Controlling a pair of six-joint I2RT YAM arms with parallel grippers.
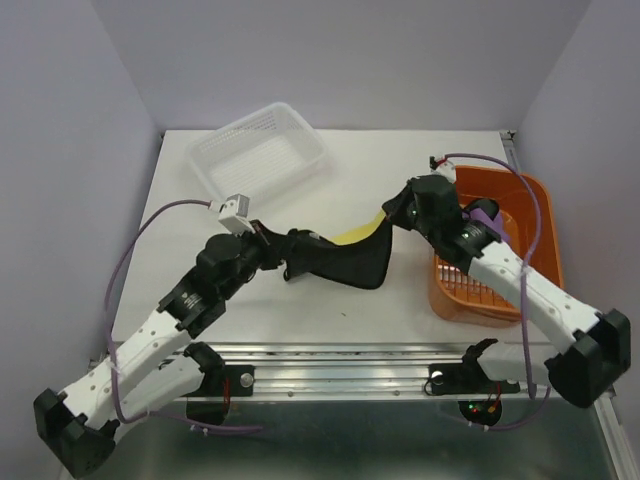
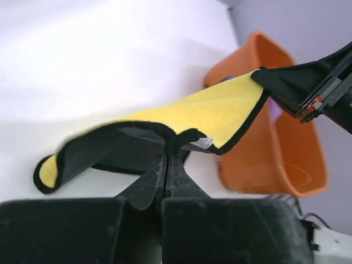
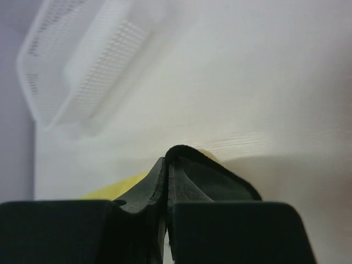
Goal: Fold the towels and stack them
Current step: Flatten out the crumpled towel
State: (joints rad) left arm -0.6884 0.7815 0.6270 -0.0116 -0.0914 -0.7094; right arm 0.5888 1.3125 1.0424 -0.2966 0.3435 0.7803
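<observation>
Spreading looks like the step in hand: above the white tabletop [image 1: 400, 300], with one white mesh plastic basket [image 1: 258, 150] and one orange plastic basket [image 1: 470, 300], one yellow black-edged towel [image 2: 220, 110] hangs stretched between two claws. The left claw [image 2: 166, 157] and the right claw [image 3: 166, 165] are each clenched on an edge. Next, both should probably lower together, keeping it taut. A purple patch [image 1: 487, 213] in the orange basket may be a second towel
</observation>
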